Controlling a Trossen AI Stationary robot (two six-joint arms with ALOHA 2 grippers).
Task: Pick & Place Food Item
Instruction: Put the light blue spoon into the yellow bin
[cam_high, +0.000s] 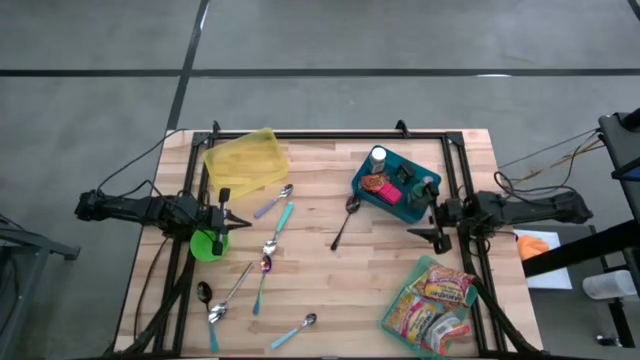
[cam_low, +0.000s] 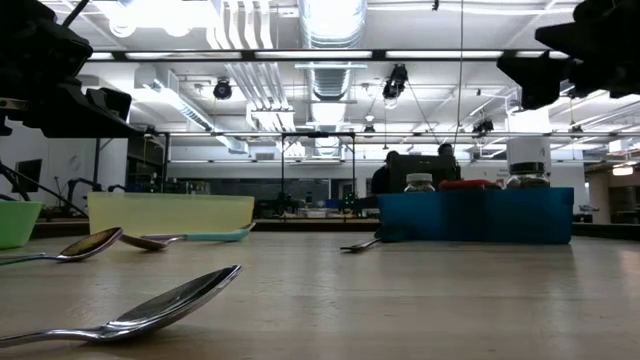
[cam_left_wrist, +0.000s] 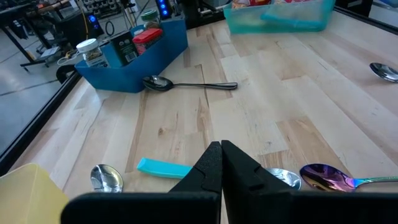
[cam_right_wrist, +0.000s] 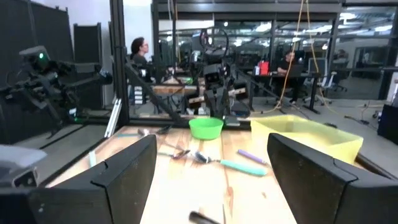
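Pale wooden table (cam_high: 330, 280) holds the work. Right gripper (cam_high: 432, 234), fingers spread and empty, sits beside the blue bin (cam_high: 395, 187) holding jars, probably the food. Left gripper (cam_high: 232, 219), fingers closed on nothing, waits by the green bowl (cam_high: 206, 245).

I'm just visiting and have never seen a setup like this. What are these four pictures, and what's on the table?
It is a robot with two dark arms at a wooden table. One camera looks down from above, one sits at table height, and one rides on each wrist. The left gripper has its jaws shut and holds nothing. The right gripper has its jaws open, also holding nothing. On the table lie several spoons, a green bowl, a yellow tray, a blue bin of food items and a teal bin of snack packets.
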